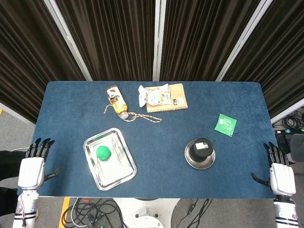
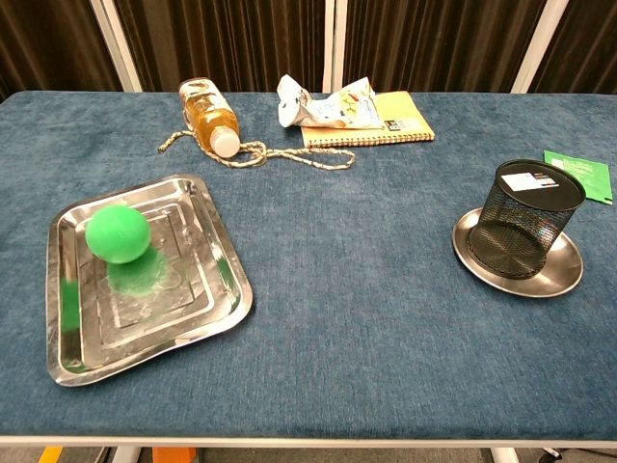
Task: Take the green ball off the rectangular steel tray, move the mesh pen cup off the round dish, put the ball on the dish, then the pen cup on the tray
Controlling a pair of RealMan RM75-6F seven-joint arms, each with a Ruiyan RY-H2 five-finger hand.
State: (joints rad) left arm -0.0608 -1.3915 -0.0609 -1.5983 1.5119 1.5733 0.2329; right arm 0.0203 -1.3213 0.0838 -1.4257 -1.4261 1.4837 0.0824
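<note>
— Where are your hands?

— My left hand [image 1: 32, 167] and right hand [image 1: 281, 175] hover at the near table corners, fingers spread, holding nothing, well apart from everything.

— And outward from them?

— Beyond my left sits the tray [image 2: 198, 318] with the ball [image 2: 118, 232] on its far half. Beyond my right, the cup [image 2: 533, 218] stands upside down on the dish [image 2: 567, 279].

— So how far along?

— Nothing is done, I judge. Ball off, cup off, then both swapped: all four steps remain.
</note>
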